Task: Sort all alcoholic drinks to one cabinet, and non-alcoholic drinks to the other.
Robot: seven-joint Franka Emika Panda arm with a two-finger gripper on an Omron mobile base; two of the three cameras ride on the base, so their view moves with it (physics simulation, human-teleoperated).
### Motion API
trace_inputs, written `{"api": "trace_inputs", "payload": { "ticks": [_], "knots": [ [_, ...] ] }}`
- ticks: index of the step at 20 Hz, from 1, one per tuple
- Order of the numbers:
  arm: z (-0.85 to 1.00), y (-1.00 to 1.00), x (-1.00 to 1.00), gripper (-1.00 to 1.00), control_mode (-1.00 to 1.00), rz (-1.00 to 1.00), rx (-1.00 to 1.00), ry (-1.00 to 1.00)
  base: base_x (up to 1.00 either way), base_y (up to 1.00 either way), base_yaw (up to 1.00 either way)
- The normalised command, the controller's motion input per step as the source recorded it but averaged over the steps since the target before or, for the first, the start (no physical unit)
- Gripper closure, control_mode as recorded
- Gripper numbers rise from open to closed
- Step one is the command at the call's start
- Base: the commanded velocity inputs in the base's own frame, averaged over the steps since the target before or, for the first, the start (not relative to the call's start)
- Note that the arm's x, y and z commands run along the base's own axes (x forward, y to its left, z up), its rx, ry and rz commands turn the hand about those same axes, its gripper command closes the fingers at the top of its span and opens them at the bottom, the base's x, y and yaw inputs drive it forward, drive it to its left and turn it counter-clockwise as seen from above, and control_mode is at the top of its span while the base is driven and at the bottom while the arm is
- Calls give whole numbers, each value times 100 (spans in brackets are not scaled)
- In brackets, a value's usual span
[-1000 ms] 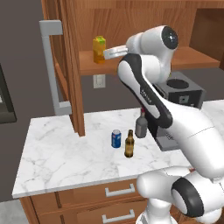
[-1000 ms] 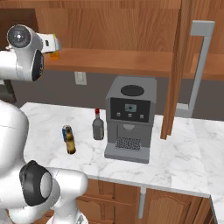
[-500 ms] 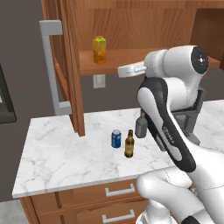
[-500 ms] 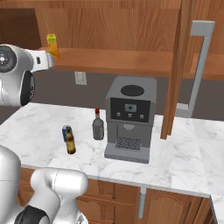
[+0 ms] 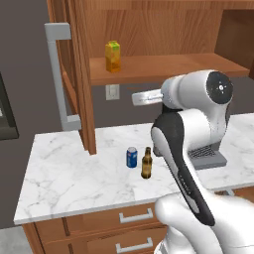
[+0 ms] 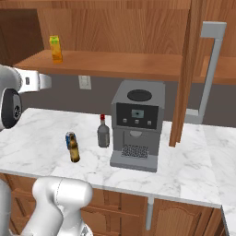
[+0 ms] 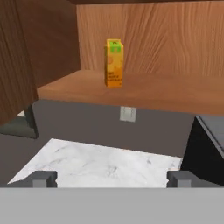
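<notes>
The juice carton (image 7: 114, 63) stands upright on the cabinet shelf (image 7: 153, 94), well ahead of the gripper (image 7: 111, 178), whose fingers stand wide apart holding nothing; its green-topped yellow-orange front bears print too small to read.

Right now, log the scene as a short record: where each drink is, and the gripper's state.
carton: upright on the open cabinet shelf
can: on the counter, beside the beer bottle
beer bottle: upright on the counter
grey bottle: on the counter, left of the coffee machine
gripper: open, empty
</notes>
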Motion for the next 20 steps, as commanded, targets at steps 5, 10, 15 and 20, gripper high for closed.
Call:
{"api": "trace_inputs", "payload": {
  "ticks": [5,10,15,20],
  "knots": [
    [-33,9,0,-100,-100,-21,-4,18,0,0,0],
    [-38,5,6,-100,-100,-16,-2,16,0,0,0],
    [-46,5,22,-100,-100,-14,0,17,0,0,0],
    [-53,6,33,-100,-100,-10,0,13,0,0,0]
  ]
}}
